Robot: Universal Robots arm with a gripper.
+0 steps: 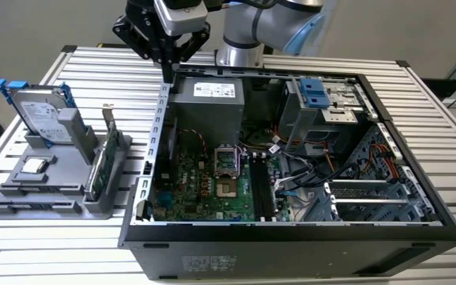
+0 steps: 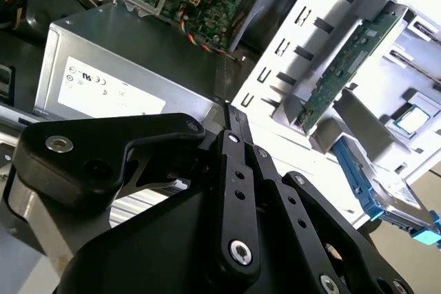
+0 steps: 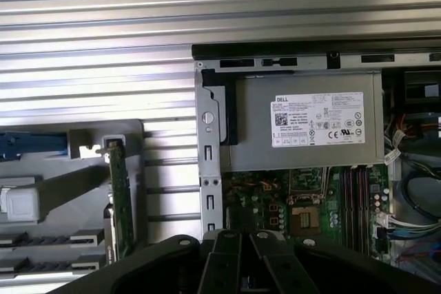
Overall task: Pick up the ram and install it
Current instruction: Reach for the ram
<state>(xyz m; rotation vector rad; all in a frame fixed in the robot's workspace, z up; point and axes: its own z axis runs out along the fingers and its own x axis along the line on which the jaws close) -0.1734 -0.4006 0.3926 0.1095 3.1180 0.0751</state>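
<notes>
So the gripper [image 1: 167, 64] hovers near the far edge of the surface [image 1: 101, 65], right above a corner of the open computer case [image 1: 291, 252], parts rack [image 1: 62, 199] alongside.

arm [image 1: 268, 21]: cut off at edge | pincer [image 3: 239, 235]: base cropped | hard drive [image 2: 394, 195]: not cropped

Silver-grey arm [image 1: 240, 35] with a pale blue joint cap [image 1: 306, 32], black pincer [image 1: 167, 70] studded with silver screws [image 2: 240, 253].

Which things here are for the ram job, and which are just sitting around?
For the job: the hand, the open computer case, the long black memory slots on its board.
Just lying about: the hard drive with blue rails, the green card with a metal bracket, the small square chip, all on the gray holder.
</notes>
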